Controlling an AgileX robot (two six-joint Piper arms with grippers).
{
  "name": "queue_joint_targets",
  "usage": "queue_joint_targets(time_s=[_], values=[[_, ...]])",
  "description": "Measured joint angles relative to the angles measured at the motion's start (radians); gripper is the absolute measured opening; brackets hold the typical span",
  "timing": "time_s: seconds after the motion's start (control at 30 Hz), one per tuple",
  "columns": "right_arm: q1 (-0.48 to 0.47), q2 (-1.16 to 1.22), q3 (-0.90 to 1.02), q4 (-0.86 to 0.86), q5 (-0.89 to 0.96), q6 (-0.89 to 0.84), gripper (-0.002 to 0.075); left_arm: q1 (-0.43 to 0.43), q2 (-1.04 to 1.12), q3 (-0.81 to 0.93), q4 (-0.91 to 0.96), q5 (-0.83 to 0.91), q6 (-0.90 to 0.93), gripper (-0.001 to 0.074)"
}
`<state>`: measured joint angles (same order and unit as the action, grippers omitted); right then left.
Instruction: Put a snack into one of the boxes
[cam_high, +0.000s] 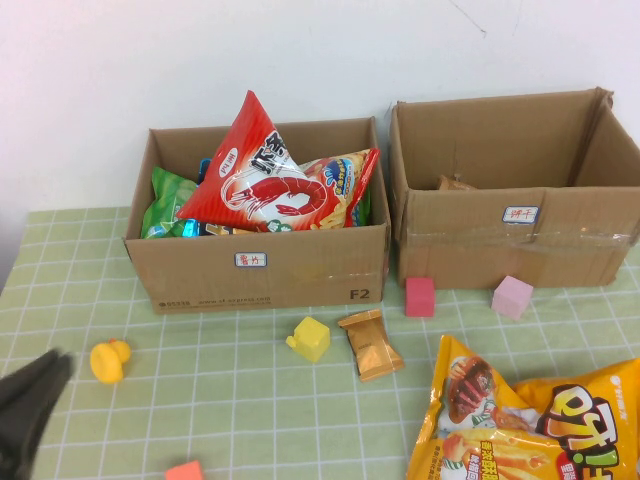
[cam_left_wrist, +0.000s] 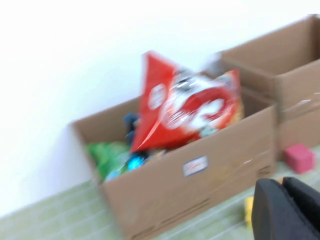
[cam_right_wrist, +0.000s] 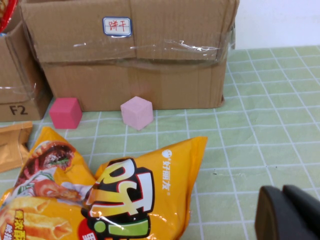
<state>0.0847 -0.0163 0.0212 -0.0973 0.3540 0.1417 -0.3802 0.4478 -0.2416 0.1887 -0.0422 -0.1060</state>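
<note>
Left tool (cam_high: 30, 400): raised high over the near-left corner of the desk (cam_high: 230, 400), dark, empty; fingers look closed together in the left wrist view, nothing between them. Right tool (cam_right_wrist: 290, 212): out of the high view, only its dark tip shows in the right wrist view, well above the desk to the right of the yellow bag (cam_right_wrist: 100, 195); can't tell its state.

Near the left tool in the high view: duck (cam_high: 108, 360) just beside it, orange block (cam_high: 185, 471) at the near edge. Mid-desk: yellow block (cam_high: 311, 338), then a small brown packet (cam_high: 371, 343) lying flat, long axis roughly front to back, slightly tilted.

Yellow bag lies flat at the near right, long axis left-right, running off the right and near edges of the high view. Touches nothing else.

Behind: red block (cam_high: 420, 296) and pink block (cam_high: 512, 297) on the desk, just in front of the right box (cam_high: 520, 240). Right box open-topped, mostly bare inside, one brown item just visible at the front wall. Left box (cam_high: 260, 270) open-topped, packed: red bag (cam_high: 255, 180) standing point-up above the rim, green bag (cam_high: 165, 205) at the left, more behind. Boxes side by side, narrow gap between.

Surface: green checked cloth, flat. White wall right behind the boxes. Open room: centre of the desk and the strip left of the left box.
</note>
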Motion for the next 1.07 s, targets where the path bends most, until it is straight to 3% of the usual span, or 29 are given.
queue_joint_targets(time_s=[0.47,0.7,0.87,1.07], values=[[0.0,0.0,0.0,0.0,0.0,0.0,-0.0002,0.379,-0.367,0.243,-0.144,0.068,0.012,-0.0001],[0.0,0.0,0.0,0.0,0.0,0.0,-0.0002,0.408,-0.439,0.262,-0.148,0.176,0.012,-0.0001],[0.0,0.0,0.0,0.0,0.0,0.0,-0.0002,0.408,-0.457,0.262,-0.156,0.344,0.051,-0.0001],[0.0,0.0,0.0,0.0,0.0,0.0,-0.0002,0.408,-0.458,0.261,-0.17,0.359,0.144,-0.0001]])
